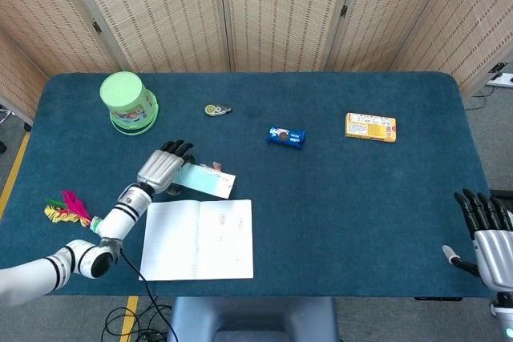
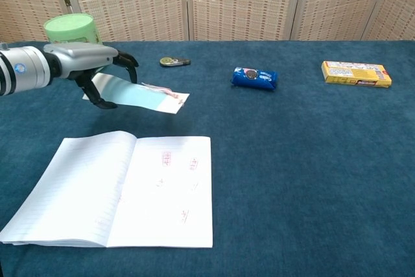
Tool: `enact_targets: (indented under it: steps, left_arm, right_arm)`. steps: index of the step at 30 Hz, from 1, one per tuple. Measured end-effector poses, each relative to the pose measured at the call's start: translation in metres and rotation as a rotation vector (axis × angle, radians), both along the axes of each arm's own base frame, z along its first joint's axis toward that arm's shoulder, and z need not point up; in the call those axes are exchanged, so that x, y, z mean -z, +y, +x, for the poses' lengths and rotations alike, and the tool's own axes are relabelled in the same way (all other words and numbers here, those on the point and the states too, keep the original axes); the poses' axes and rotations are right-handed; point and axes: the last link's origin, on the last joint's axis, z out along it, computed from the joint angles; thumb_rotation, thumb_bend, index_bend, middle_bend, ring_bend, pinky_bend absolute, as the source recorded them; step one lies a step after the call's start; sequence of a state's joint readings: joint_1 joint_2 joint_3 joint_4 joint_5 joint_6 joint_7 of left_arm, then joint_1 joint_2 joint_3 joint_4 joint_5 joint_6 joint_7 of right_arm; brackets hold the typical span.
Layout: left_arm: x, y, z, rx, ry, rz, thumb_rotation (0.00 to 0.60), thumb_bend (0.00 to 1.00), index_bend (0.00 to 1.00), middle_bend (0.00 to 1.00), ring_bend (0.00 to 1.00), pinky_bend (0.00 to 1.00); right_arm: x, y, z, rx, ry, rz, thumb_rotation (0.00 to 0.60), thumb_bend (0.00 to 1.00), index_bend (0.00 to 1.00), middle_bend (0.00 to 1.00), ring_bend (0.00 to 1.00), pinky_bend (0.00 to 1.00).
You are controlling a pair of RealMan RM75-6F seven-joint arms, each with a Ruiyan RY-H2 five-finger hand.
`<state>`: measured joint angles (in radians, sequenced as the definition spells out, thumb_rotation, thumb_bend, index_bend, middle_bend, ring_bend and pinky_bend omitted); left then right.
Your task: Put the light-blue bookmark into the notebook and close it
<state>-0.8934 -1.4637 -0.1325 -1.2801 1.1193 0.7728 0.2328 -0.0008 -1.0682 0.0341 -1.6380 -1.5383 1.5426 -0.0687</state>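
Note:
My left hand (image 1: 160, 169) (image 2: 96, 72) pinches one end of the light-blue bookmark (image 1: 204, 182) (image 2: 139, 97) and holds it in the air above the table. A pink tassel lies on the bookmark's free end. The white notebook (image 1: 198, 239) (image 2: 123, 187) lies open and flat near the front edge, just in front of the lifted bookmark. My right hand (image 1: 486, 234) rests by the front right corner with its fingers apart and nothing in it; the chest view does not show it.
A green cup (image 1: 127, 102) (image 2: 69, 28) stands upside down at the back left. A small correction tape (image 1: 216, 110), a blue snack pack (image 1: 286, 136) (image 2: 255, 78) and a yellow box (image 1: 370, 127) (image 2: 356, 73) lie across the back. A feathered toy (image 1: 68, 209) lies at the left edge.

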Motion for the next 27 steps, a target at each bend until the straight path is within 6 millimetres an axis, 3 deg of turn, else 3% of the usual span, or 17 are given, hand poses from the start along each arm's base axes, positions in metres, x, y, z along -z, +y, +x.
enact_targets:
  steps: [6,13,27]
  left_arm:
    - [-0.012,-0.018,0.021,0.166,-0.02,0.016,0.6,0.31,0.35,0.11,0.05,0.13]
    - [-0.017,-0.06,0.051,0.388,-0.025,0.02,0.6,0.31,0.36,0.11,0.05,0.13]
    - [-0.015,-0.124,0.065,0.743,0.106,0.072,0.6,0.31,0.36,0.11,0.05,0.13]
  right_arm:
    - [0.001,0.0,0.001,-0.007,0.001,0.0,0.6,0.14,0.04,0.06,0.0,0.0]
    - [0.002,-0.001,0.003,-0.012,0.001,0.004,0.6,0.14,0.04,0.06,0.0,0.0]
    - [0.004,-0.002,0.005,-0.017,-0.004,0.008,0.6,0.14,0.04,0.06,0.0,0.0]
